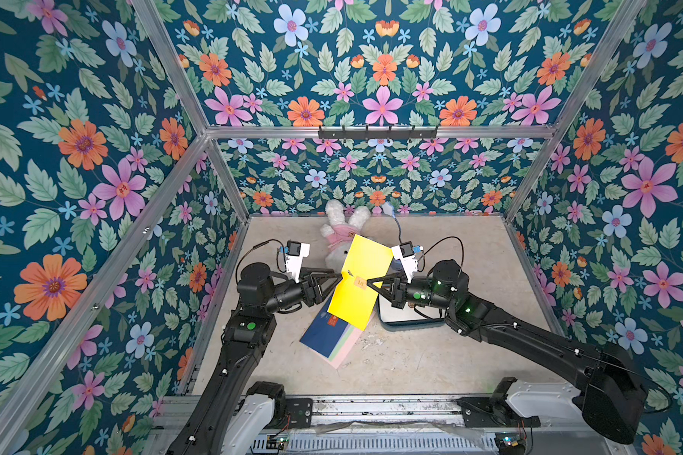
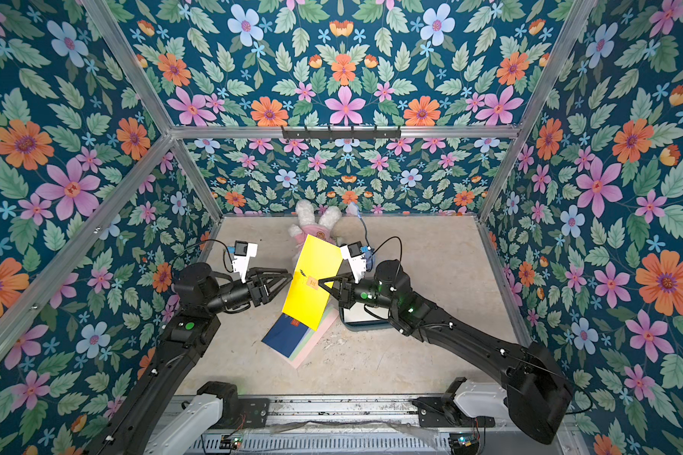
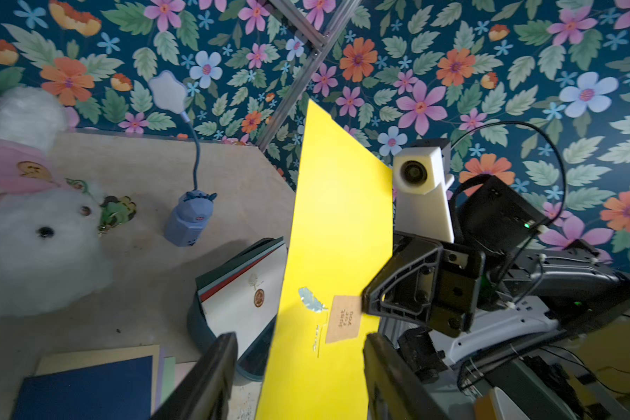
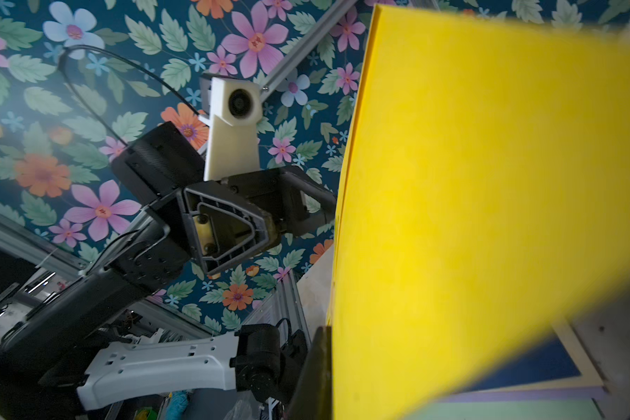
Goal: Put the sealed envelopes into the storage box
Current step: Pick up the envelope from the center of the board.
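Over table point(image 1: 470, 354) centre: yellow envelope point(image 1: 361, 291), upright, clamped by right gripper point(image 1: 368, 282).
Left gripper point(image 1: 338, 277) released; storage box point(image 1: 411, 325) just beneath right gripper.

Dark teal floral-patterned walls point(image 1: 95, 157), edged by silver aluminium rails point(image 1: 253, 131), enclose a beige mottled floor point(image 1: 489, 275) at lower centre.
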### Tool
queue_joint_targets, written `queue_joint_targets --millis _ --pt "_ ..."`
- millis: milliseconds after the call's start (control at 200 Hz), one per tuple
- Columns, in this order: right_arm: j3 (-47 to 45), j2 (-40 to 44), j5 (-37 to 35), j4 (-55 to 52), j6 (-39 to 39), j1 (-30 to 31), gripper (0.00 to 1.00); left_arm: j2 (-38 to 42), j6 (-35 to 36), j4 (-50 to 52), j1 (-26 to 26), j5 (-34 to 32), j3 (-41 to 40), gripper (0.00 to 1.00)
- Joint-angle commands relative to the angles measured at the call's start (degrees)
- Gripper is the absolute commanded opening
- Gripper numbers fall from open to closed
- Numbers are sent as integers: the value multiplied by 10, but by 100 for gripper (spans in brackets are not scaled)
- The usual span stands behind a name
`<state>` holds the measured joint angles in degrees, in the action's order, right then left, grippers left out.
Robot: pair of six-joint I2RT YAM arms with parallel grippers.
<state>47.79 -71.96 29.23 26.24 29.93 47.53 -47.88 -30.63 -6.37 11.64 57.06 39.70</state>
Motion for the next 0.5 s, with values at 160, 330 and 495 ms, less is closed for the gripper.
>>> queue_joint_targets --millis 160,330,495 --pt "8 -5 56 82 9 -3 0 0 -63 -113 2 116 -19 57" --pt "14 -19 86 104 22 -5 0 -2 -64 -111 7 125 -18 43" --pt "19 -27 100 106 23 -7 0 -6 -64 -111 10 128 -8 18"
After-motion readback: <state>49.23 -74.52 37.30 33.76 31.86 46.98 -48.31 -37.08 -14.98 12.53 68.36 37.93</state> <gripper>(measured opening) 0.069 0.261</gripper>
